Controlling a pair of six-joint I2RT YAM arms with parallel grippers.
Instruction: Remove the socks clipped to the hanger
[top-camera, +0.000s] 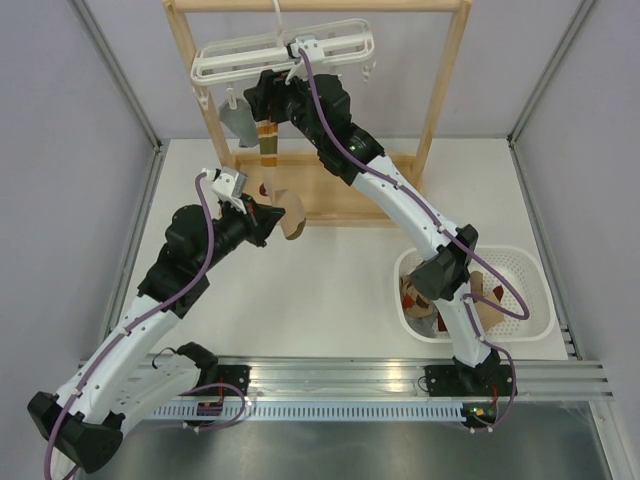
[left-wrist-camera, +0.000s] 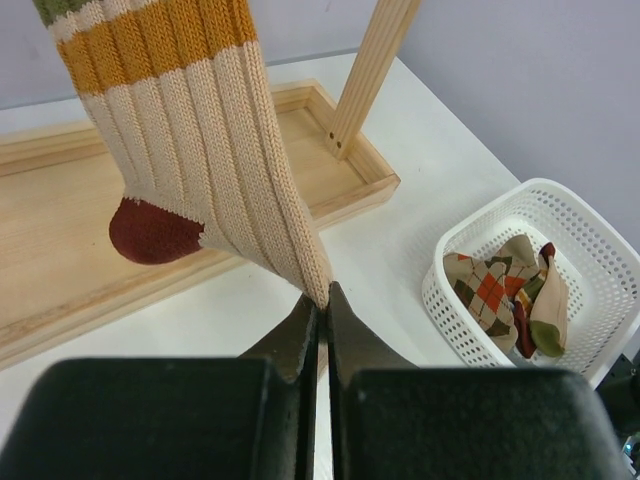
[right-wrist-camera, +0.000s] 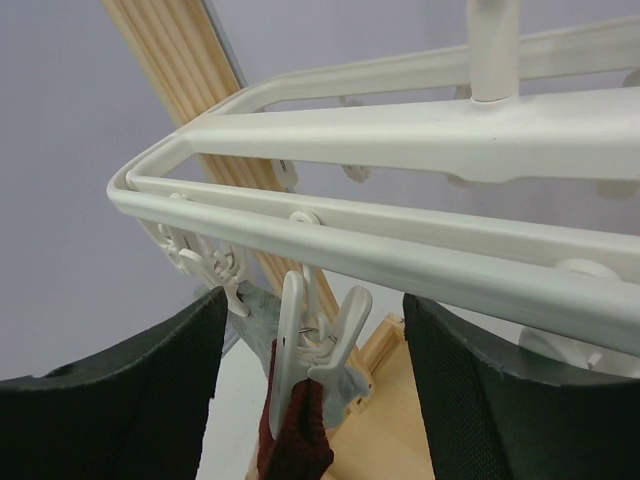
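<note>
The white hanger (top-camera: 285, 55) hangs from the wooden rack's top bar. A striped sock (top-camera: 269, 148) and a grey sock (top-camera: 238, 120) are clipped to it. My left gripper (left-wrist-camera: 322, 297) is shut on the lower end of the striped sock (left-wrist-camera: 200, 150), which is cream-ribbed with an orange band and a red-brown heel. My right gripper (right-wrist-camera: 312, 330) is open just under the hanger frame (right-wrist-camera: 400, 245). Its fingers (right-wrist-camera: 150, 380) stand on either side of a white clip (right-wrist-camera: 325, 335) pinching the sock's dark red cuff (right-wrist-camera: 295, 440). The grey sock (right-wrist-camera: 258, 322) hangs behind that clip.
A white perforated basket (top-camera: 522, 270) at the right holds argyle and tan socks (left-wrist-camera: 495, 290). The wooden rack (top-camera: 442, 90) stands at the back on a flat wooden base (left-wrist-camera: 60, 260). Grey walls close in the table's sides.
</note>
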